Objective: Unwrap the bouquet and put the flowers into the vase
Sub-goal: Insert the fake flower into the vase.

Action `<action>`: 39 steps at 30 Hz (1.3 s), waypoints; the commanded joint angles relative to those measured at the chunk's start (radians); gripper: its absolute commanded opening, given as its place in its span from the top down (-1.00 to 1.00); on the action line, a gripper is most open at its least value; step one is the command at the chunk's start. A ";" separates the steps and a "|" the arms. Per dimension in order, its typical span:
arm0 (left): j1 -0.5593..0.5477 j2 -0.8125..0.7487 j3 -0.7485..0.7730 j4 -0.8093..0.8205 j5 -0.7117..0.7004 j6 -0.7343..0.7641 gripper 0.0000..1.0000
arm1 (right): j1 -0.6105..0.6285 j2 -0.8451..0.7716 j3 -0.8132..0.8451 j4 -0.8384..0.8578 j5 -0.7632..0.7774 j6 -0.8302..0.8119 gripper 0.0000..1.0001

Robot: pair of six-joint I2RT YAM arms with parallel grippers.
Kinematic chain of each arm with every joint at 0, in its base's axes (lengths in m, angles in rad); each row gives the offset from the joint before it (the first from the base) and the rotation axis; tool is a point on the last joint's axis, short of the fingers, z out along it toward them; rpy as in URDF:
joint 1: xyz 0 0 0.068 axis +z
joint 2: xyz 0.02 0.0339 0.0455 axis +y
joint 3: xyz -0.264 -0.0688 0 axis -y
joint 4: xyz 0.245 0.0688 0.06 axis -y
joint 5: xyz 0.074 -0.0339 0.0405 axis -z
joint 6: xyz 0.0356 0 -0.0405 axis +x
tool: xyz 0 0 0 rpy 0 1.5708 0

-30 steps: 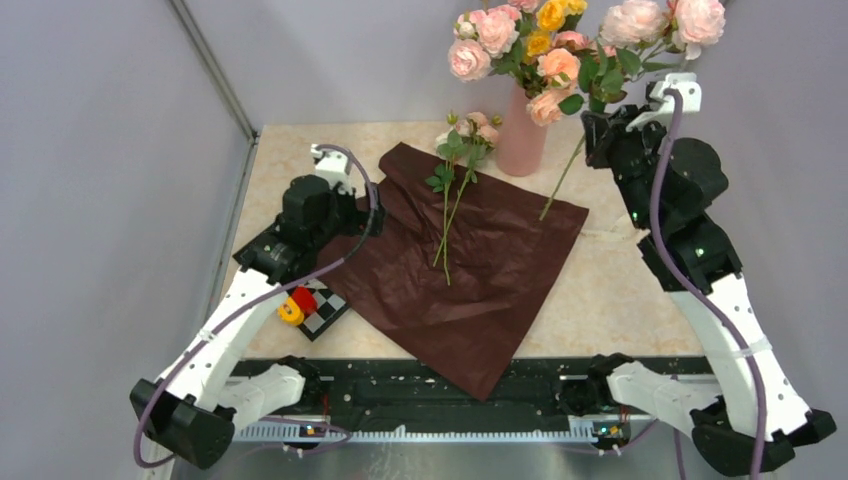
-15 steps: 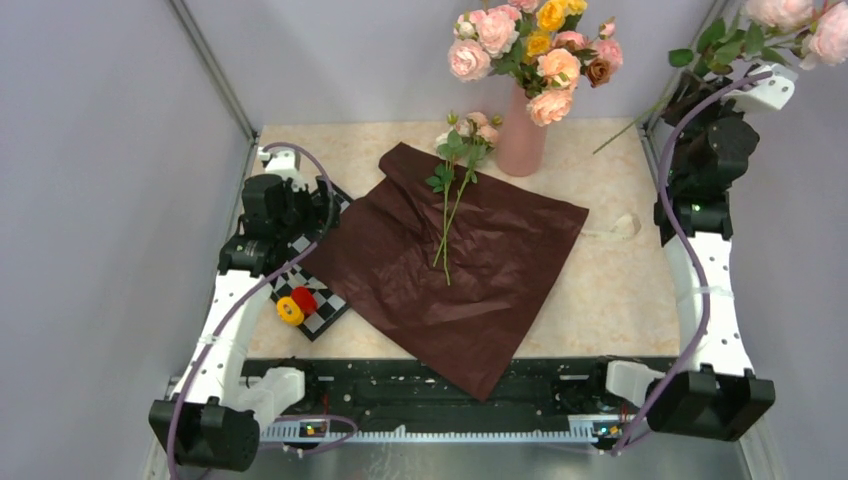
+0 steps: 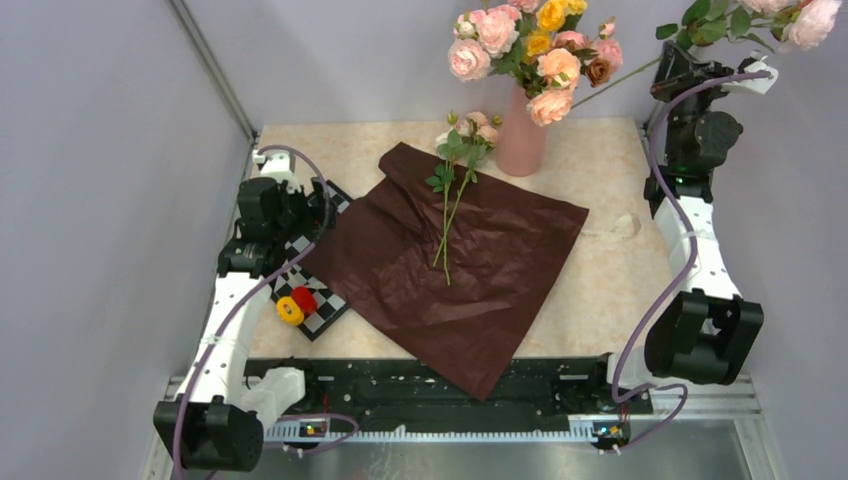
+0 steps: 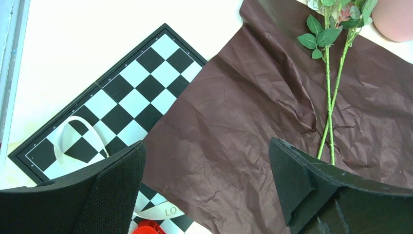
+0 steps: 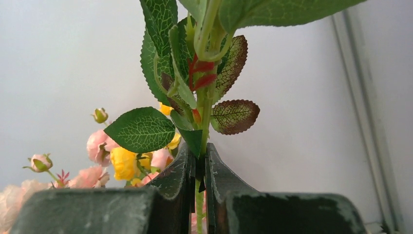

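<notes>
The dark red paper [image 3: 470, 275] lies spread flat on the table, so the bouquet is unwrapped. Two thin-stemmed flowers [image 3: 455, 190] with small pale blooms rest on the paper [image 4: 243, 122]; their stems [image 4: 330, 97] show in the left wrist view. The salmon-pink vase [image 3: 521, 140] stands behind the paper and holds pink and yellow roses [image 3: 525, 45]. My right gripper [image 3: 672, 64] is high at the back right, shut on a leafy rose stem [image 5: 203, 117] whose pink blooms [image 3: 800, 15] hang beyond it. My left gripper [image 4: 207, 146] hovers open over the paper's left edge.
A checkerboard [image 3: 322, 308] lies left of the paper with a red and yellow object [image 3: 296, 306] on it. Cream ribbon [image 3: 615, 228] lies right of the paper; another piece [image 4: 73, 139] lies on the board. Grey walls enclose the table.
My right arm has swung back and to the right, carrying the rose stem away from the vase side. My left arm has moved left to the paper's left edge.
</notes>
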 commanded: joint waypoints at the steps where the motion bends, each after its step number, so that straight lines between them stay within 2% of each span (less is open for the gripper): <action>1: 0.014 -0.007 -0.002 0.057 0.022 0.015 -0.97 | -0.010 0.045 0.051 0.199 -0.095 0.077 1.00; 8: 0.029 -0.005 -0.004 0.058 0.020 0.021 -0.97 | 0.020 0.111 0.086 0.259 -0.109 0.107 1.00; 19: 0.028 -0.027 -0.018 0.074 0.009 0.020 -0.97 | 0.072 0.146 0.149 0.270 -0.088 0.042 1.00; 32: 0.059 -0.031 -0.019 0.074 0.009 0.015 -0.97 | 0.129 0.202 0.203 0.210 -0.061 -0.136 1.00; 39: 0.064 -0.031 -0.020 0.075 0.008 0.015 -0.97 | 0.135 0.246 0.215 0.235 -0.073 -0.123 1.00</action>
